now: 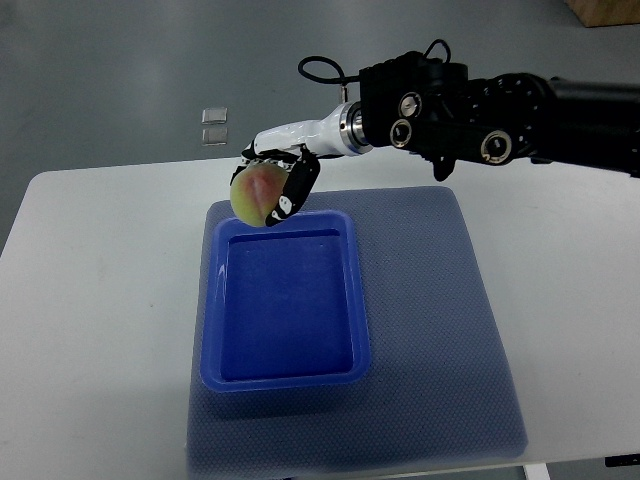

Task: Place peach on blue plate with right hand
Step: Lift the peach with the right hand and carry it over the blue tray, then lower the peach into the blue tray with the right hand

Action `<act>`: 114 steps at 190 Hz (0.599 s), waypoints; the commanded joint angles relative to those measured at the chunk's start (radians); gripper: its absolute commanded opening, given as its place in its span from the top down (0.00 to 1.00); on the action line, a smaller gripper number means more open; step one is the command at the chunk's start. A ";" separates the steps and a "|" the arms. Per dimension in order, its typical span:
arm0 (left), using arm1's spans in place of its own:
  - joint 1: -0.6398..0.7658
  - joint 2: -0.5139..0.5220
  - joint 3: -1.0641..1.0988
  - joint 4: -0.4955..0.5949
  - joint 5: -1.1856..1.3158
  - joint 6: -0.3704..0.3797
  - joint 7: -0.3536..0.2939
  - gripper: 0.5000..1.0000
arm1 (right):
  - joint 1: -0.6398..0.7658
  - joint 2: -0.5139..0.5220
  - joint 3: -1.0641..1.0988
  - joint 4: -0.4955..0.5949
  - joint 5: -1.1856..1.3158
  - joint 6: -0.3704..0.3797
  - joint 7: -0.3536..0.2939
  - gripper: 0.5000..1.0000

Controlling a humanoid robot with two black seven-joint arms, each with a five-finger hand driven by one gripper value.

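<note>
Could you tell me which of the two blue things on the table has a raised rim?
The glossy blue plate, a rectangular tray; the greyer textured mat beneath it lies flat.

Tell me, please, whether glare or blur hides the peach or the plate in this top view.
Top view: the peach in the right hand is slightly soft but readable; the plate shows pale sheen on its floor, no harsh glare; the mat is evenly lit, shadows faint.

Right hand (275, 178) curled, arm extended
</note>
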 commanded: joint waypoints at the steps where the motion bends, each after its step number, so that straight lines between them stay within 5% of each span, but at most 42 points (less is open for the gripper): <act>1: 0.000 0.000 0.000 -0.001 0.000 0.000 0.000 0.00 | -0.076 0.030 0.000 -0.064 -0.008 -0.003 0.000 1.00; 114: 0.000 0.000 0.002 -0.004 0.000 0.000 0.000 0.00 | -0.238 0.030 0.013 -0.118 -0.061 0.008 0.003 1.00</act>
